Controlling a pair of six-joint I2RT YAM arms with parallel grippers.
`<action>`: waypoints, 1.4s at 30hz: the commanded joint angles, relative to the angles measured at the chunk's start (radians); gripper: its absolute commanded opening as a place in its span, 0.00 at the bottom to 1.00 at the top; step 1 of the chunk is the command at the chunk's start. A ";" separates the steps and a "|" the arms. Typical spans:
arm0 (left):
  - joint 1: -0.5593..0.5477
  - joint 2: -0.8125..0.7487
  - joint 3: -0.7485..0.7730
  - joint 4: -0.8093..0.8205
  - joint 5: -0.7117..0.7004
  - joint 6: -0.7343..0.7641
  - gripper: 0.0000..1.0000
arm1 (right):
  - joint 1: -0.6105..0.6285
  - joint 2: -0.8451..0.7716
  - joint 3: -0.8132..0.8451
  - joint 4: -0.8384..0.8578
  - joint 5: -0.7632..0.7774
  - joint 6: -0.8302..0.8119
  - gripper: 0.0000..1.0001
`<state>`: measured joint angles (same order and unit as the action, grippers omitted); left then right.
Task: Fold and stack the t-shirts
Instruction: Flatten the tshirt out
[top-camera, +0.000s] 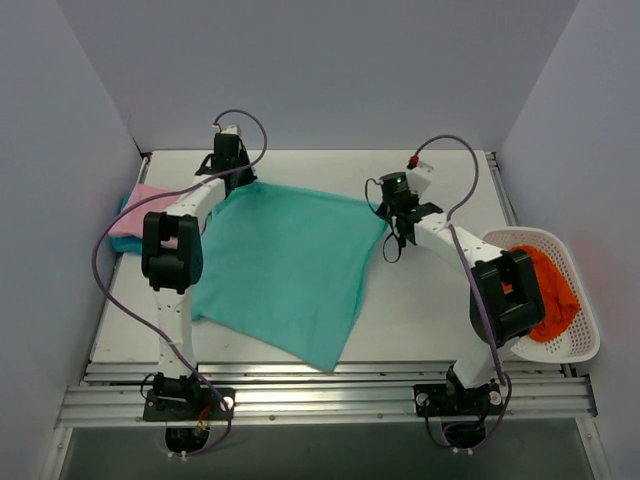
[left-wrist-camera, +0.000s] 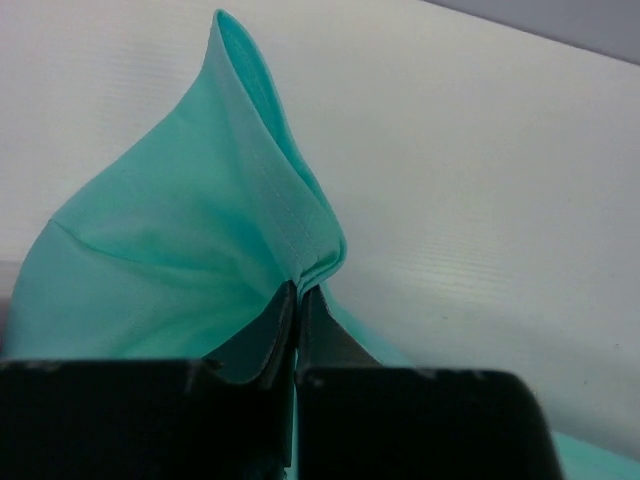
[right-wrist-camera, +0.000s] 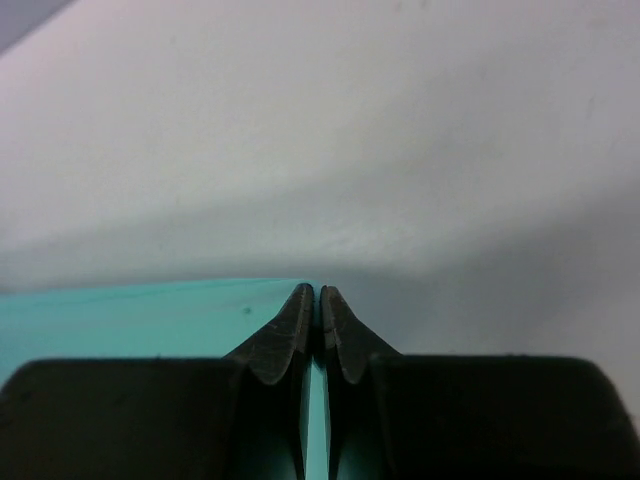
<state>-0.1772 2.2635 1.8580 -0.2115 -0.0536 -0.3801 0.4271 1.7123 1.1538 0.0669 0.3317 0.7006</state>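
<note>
The mint-teal t-shirt (top-camera: 285, 265) is spread across the middle of the table, its near corner by the front edge. My left gripper (top-camera: 236, 180) is shut on the shirt's far left corner, where the fabric (left-wrist-camera: 210, 230) rises in a fold between the jaws. My right gripper (top-camera: 388, 215) is shut on the far right corner, with the thin teal edge (right-wrist-camera: 150, 315) pinched between the jaws. A folded pink t-shirt (top-camera: 135, 222) lies on a turquoise one (top-camera: 126, 244) at the left edge, partly behind my left arm.
A white mesh basket (top-camera: 568, 345) stands at the right edge with an orange cloth (top-camera: 552, 290) inside, partly behind my right arm. Grey walls close in the back and both sides. Metal rails run along the front edge.
</note>
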 joint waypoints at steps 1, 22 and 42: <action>0.002 0.005 0.064 0.035 0.020 -0.055 0.02 | -0.100 -0.004 0.119 -0.137 0.118 -0.091 0.00; 0.013 0.191 0.347 -0.028 0.017 -0.123 0.94 | -0.318 0.788 1.102 -0.348 0.291 -0.122 0.15; -0.001 -0.613 -0.741 0.132 -0.144 -0.322 0.94 | 0.065 -0.089 0.077 -0.144 0.346 0.049 0.95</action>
<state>-0.1558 1.7351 1.2640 -0.1162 -0.2008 -0.6167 0.3809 1.7267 1.4021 -0.1062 0.6861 0.6491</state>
